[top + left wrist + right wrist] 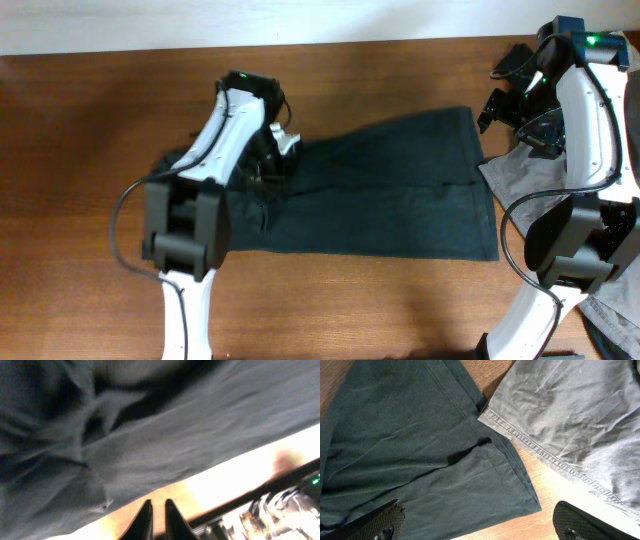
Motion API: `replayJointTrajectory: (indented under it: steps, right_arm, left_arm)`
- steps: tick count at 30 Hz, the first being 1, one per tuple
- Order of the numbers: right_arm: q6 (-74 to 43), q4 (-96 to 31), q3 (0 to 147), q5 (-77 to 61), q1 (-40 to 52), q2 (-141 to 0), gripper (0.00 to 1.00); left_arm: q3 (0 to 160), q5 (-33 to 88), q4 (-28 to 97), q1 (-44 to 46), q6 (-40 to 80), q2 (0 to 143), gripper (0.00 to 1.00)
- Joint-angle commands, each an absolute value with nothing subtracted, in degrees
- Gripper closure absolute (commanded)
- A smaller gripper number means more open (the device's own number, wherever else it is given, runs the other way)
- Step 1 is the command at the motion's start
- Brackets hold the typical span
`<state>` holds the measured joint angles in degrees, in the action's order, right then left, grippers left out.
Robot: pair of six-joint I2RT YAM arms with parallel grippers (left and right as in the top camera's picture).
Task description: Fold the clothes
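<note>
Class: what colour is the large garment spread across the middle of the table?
The garment is very dark blackish green, clearest in the right wrist view.

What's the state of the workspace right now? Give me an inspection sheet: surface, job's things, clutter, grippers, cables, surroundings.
Surface: brown wooden table.
Job's things: dark garment spread across the middle, bunched at its left end under the left arm.
Clutter: light grey garment beside its right hem.
Grippers: left gripper, jaws a narrow gap apart, holding nothing; right gripper, jaws wide open, empty, above the dark hem corner.
Cables: black cable loops by the left arm, second cable by the right.
Surroundings: white strip along the table's far edge.
</note>
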<state>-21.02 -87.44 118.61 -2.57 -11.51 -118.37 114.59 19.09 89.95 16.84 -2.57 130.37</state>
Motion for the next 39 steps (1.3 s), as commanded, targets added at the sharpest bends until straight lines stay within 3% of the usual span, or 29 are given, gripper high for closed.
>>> replayJointTrajectory:
  steps: [1, 7, 9, 28, 33, 39]
  right_arm:
    - [-21.23, -87.64, 118.39, -1.45, -11.27, -118.43, 0.01]
    - [-21.23, -87.64, 118.39, -1.45, -11.27, -118.43, 0.01]
    - [-21.21, -87.64, 118.39, -1.45, -11.27, -118.43, 0.02]
    - [-21.21, -87.64, 118.39, -1.21, -11.27, -118.43, 0.01]
    - [-21.23, -87.61, 118.39, -1.21, -11.27, -118.43, 0.01]
    - [-21.23, -87.59, 118.39, -1.21, -11.27, -118.43, 0.01]
  left_arm:
    - [115.42, 15.33, 87.7, 15.03, -0.4, 123.72, 0.8]
    - [114.3, 9.61, 84.6, 11.38, 3.88, 123.87, 0.31]
    - [113.14, 9.61, 82.91, 10.44, 3.88, 124.07, 0.26]
    - [103.2, 13.54, 74.39, 9.58, 2.98, 125.45, 0.34]
    - [100.27, 13.76, 72.2, 9.74, 3.01, 125.47, 0.46]
    - [100.18, 14.68, 72.03, 9.74, 3.03, 125.47, 0.73]
